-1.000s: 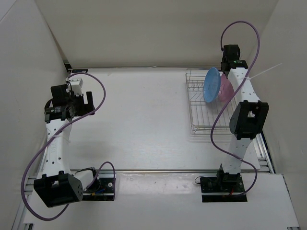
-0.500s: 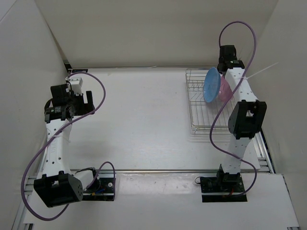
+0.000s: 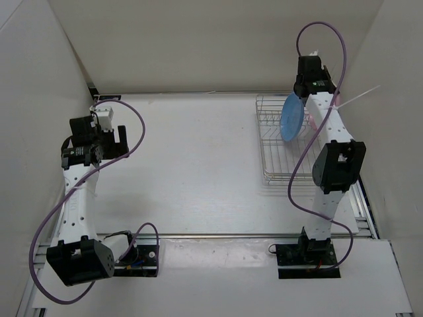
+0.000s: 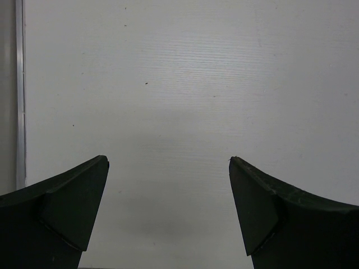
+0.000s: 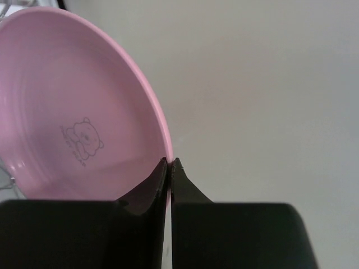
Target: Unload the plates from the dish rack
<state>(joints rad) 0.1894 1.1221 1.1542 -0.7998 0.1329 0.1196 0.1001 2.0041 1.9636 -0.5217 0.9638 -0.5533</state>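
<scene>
Standing on edge in the silver wire dish rack [image 3: 276,158] at the back right is the light blue plate [image 3: 291,117]. The pink plate [image 5: 73,112], with a small bear print inside, fills the left of the right wrist view. My right gripper [image 5: 169,160] is shut on its rim, one finger on each face. From above, the right arm [image 3: 310,76] hides nearly all of the pink plate. My left gripper [image 4: 168,160] hangs open over bare table at the left [image 3: 114,140], with nothing between its fingers.
White walls enclose the table on the left, back and right. The right wall runs close beside the rack. A purple cable [image 3: 327,30] loops above the right wrist. A metal rail [image 3: 218,235] crosses the near edge.
My right gripper has closed fully on the pink plate's rim, and its wrist has shifted up and toward the back wall. The left arm has stayed still.
</scene>
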